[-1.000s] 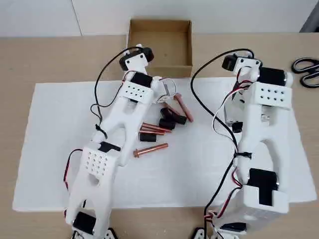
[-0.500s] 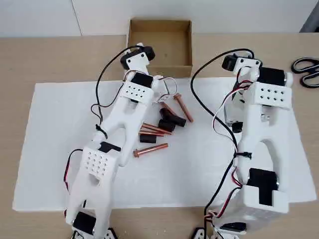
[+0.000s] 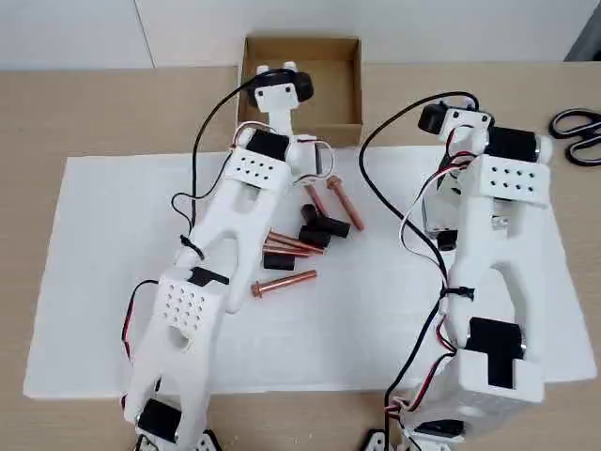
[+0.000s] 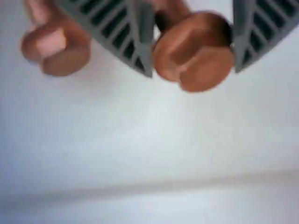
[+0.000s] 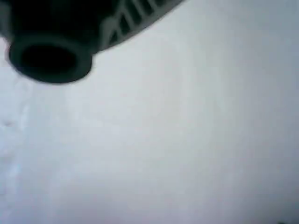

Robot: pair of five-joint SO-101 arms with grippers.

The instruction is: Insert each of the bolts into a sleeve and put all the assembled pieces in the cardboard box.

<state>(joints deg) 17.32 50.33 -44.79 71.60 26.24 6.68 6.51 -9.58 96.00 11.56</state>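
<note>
Looking down at the table [image 3: 94,103], I see the left gripper [image 4: 192,69] low over the white sheet [image 3: 122,244], just in front of the cardboard box [image 3: 324,89]. Its jaws are closed against either side of the head of a copper bolt [image 4: 194,51]. A second bolt [image 4: 56,46] lies just beside it, outside the jaws, its head turned the same way. Both bolts rest on the sheet between the box and a small cluster of sleeves [image 3: 324,225]. Nearer the arm bases lie a few more bolts [image 3: 286,244] side by side, with a lone sleeve [image 3: 278,260] touching or almost touching them. A single bolt [image 3: 282,282] sits a little farther toward the bases. On the other side of the sheet, the right gripper [image 5: 56,32] is tucked under its own arm. It holds a black sleeve [image 5: 49,58] above the sheet, the jaws clamped on it and the sleeve's open mouth facing the wrist camera. A ribbed finger [image 5: 135,18] lies against the sleeve's side. That sleeve is well apart from the bolts and from the box. A pair of scissors [image 3: 575,127] lies on the bare table past the sheet's far right corner.
</note>
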